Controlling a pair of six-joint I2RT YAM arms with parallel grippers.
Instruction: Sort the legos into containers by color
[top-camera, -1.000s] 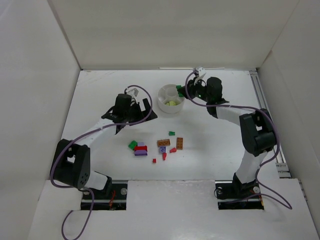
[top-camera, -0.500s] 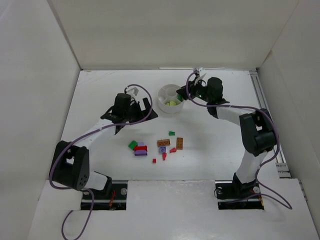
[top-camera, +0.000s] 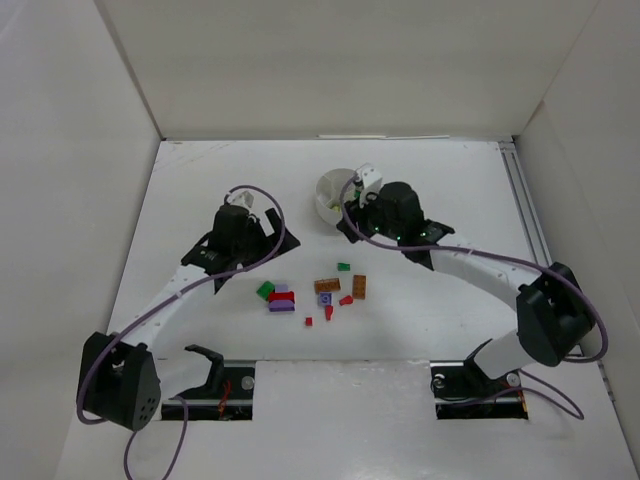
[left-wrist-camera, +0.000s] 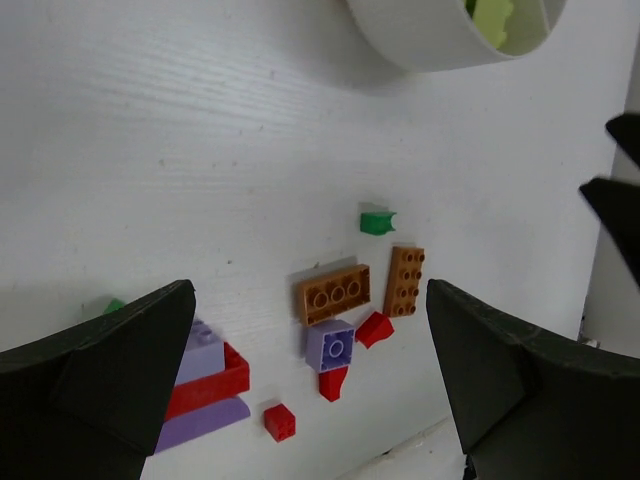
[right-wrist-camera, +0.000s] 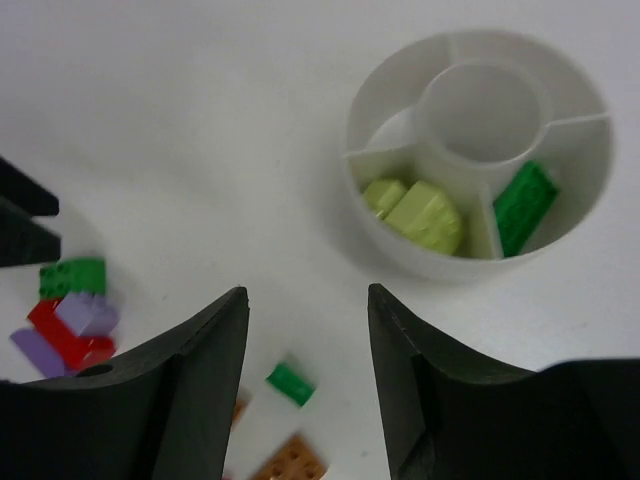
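**Both jaws apart, nothing in either**

Left gripper gapes wide and empty over the loose legos. Right gripper is parted too, holding nothing, just near of the dish. Lime pieces and a dark green brick sit in neighbouring wedges.

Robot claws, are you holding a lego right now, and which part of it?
No. The left gripper and right gripper are both open and empty; the loose legos lie on the table.
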